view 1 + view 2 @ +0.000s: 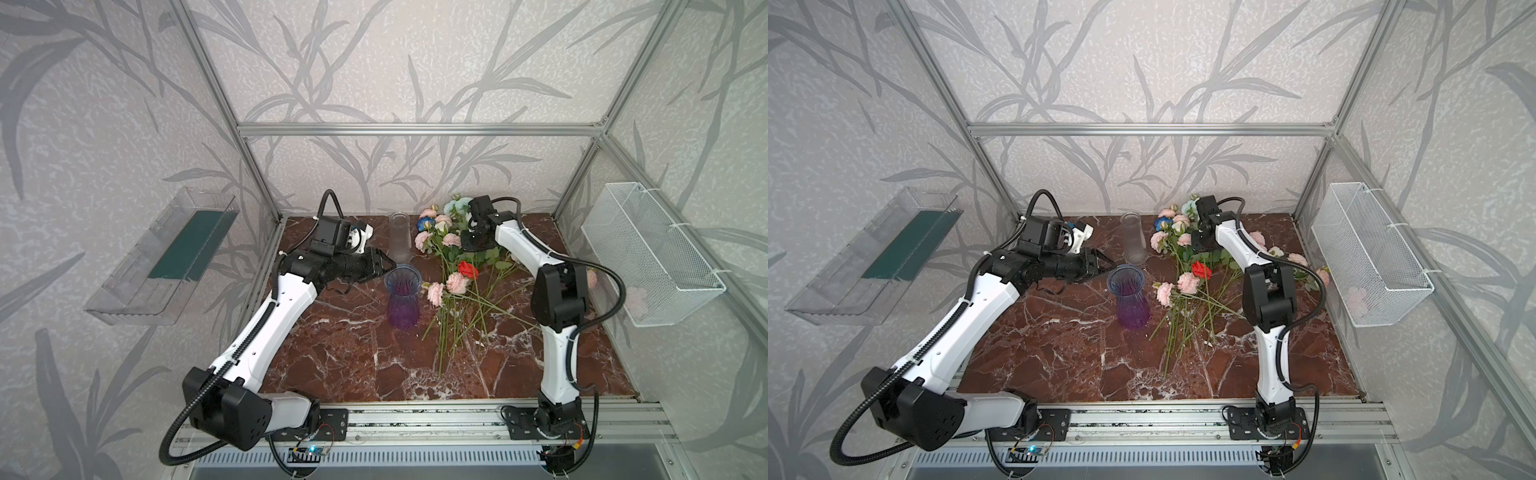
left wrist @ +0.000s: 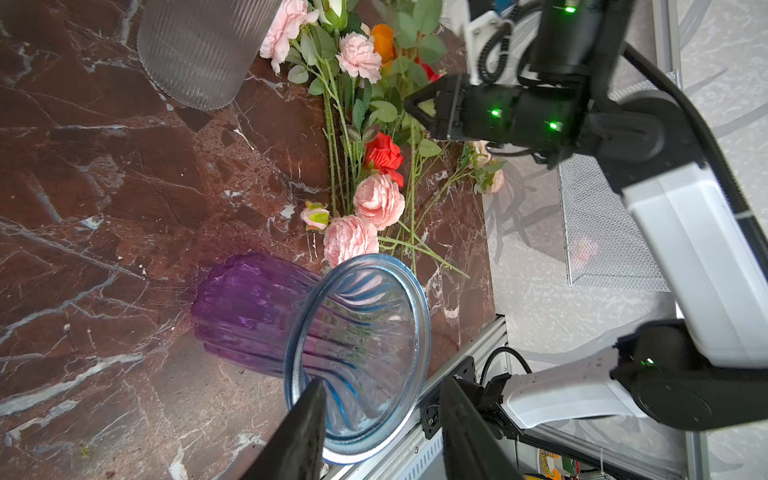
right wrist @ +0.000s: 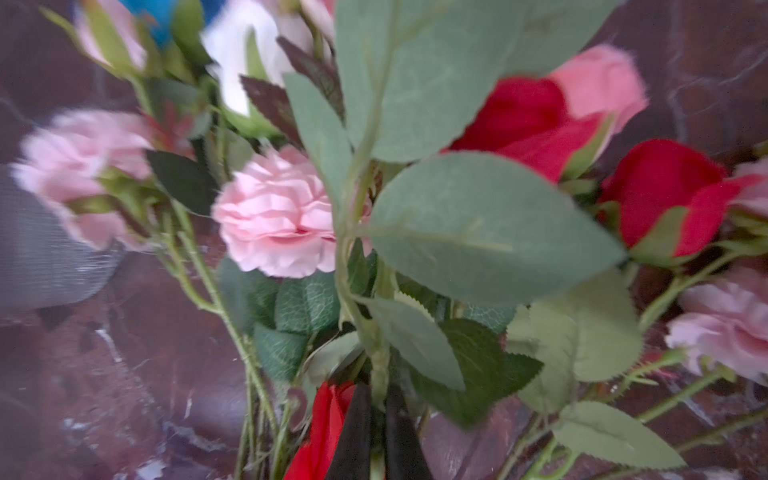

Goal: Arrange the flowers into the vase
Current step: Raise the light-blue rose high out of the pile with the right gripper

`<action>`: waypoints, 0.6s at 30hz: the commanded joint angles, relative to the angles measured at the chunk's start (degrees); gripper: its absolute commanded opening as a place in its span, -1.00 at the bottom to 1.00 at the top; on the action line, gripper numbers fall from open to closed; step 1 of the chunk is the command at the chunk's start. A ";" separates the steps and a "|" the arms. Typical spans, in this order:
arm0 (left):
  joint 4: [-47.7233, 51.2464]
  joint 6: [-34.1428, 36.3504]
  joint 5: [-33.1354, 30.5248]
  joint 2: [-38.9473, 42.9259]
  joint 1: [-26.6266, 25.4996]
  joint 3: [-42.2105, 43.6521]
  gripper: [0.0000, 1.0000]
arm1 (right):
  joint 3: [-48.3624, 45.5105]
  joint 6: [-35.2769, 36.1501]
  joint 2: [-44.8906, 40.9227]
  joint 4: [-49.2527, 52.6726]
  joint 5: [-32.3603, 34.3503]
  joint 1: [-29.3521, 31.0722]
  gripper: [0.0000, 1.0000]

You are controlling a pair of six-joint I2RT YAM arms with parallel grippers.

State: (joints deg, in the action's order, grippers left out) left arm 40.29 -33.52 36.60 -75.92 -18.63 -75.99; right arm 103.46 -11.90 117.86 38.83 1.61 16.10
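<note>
Leaf-patterned grey walls (image 1: 374,62) surround a marble tabletop (image 1: 353,357).

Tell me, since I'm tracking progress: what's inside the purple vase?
No stems inside the purple vase: its clear mouth shows only ribbed glass. One finger of the left gripper hides part of the rim.

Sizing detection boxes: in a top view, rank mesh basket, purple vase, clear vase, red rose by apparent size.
1. White mesh basket
2. Purple vase
3. Clear vase, narrower; it stands farther back, so its true size against the purple one is unsure
4. Red rose
</note>
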 commanded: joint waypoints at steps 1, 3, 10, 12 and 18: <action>-0.28 0.03 0.33 0.60 0.26 -1.54 -0.08 | -6.16 -1.87 -11.92 -14.01 3.26 1.01 -0.97; -0.99 0.02 0.61 1.02 0.17 -1.20 -0.08 | -9.71 -1.19 -16.04 -18.44 5.99 1.47 -0.99; -10.17 1.08 1.38 4.21 -0.50 2.68 -0.09 | -17.98 2.32 -26.39 -34.63 11.80 2.76 -1.00; -14.69 1.79 0.96 5.61 -0.95 4.27 -0.09 | -18.57 4.45 -27.99 -38.15 14.09 3.55 -1.00; -25.57 3.98 0.79 7.44 -2.09 5.73 -0.07 | -15.02 11.00 -30.96 -41.17 15.82 5.53 -1.00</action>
State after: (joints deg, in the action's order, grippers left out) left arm 23.38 -31.77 37.17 -69.93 -20.23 -70.65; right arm 85.52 -5.76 90.26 3.99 14.59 20.38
